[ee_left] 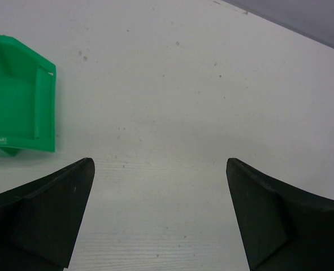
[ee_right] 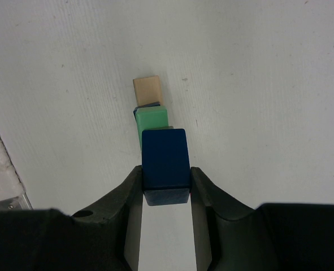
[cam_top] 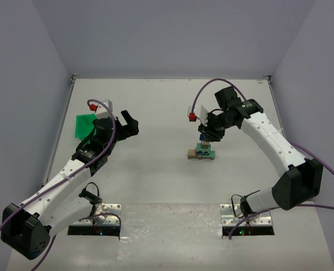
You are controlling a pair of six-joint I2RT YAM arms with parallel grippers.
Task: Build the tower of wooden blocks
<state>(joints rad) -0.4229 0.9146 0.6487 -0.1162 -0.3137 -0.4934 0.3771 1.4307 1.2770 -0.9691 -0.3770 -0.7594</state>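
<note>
While the right arm (cam_top: 268, 141) reaches over the middle of the white bench (cam_top: 155, 186), its jaws are drawn in narrow on a dark blue square wooden block (ee_right: 165, 161), one finger flat against each side face. Directly under that block stands the wood block tower (cam_top: 201, 151), well clear of both arm bases. A tan wooden bar (ee_right: 147, 89) lies at its foot and a green wooden block (ee_right: 151, 117) sits on top of it. A thin dark strip shows between those two in the right wrist view, too small to identify.

The lower levels look finished, and the blue piece appears to be the one now going on. It sits just over a small tan block on the green block, but whether it already rests there or hangs slightly above cannot be told from either view. What remains, by this reading, is to seat it squarely and let go without nudging the stack.

No loose blocks show on the bench in the overhead view. The left arm (cam_top: 70, 169) waits off to the side with its jaws spread wide and holding nothing, just beside a green plastic bin (ee_left: 20, 96). Whether the bin holds anything is not clear.
</note>
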